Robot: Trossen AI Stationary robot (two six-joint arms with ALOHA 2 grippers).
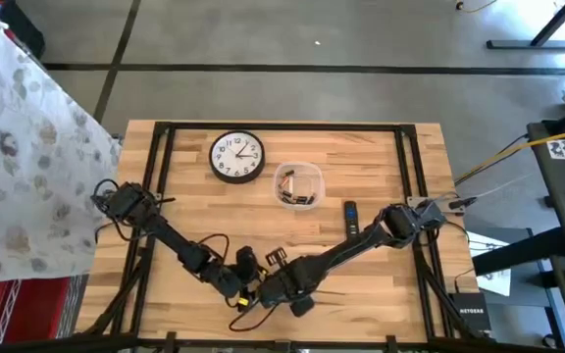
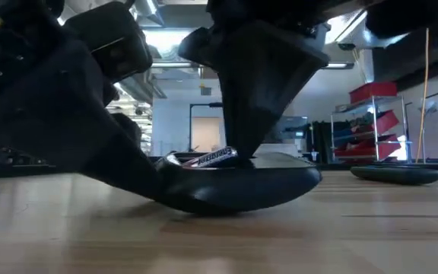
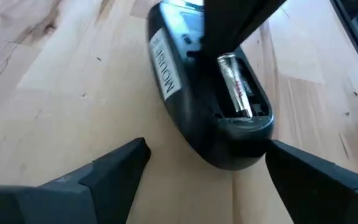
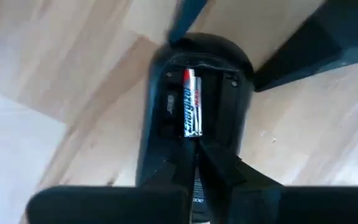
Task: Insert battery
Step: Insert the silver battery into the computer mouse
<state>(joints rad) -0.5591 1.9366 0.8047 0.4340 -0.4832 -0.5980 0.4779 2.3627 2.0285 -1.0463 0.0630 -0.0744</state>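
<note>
At table's front edge, right gripper [image 4: 194, 163] at battery [image 4: 191, 112] in mouse [image 3: 210, 112] bay; left gripper [image 3: 207, 168] spread beside it.

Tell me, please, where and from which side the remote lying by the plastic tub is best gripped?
Judging from the high view, take the remote across its two long sides, near the middle, with the fingers coming straight down from above. It is a slim bar lying flat on the table, standing apart from the plastic tub, so both long edges look free. Either end would give less hold.
</note>
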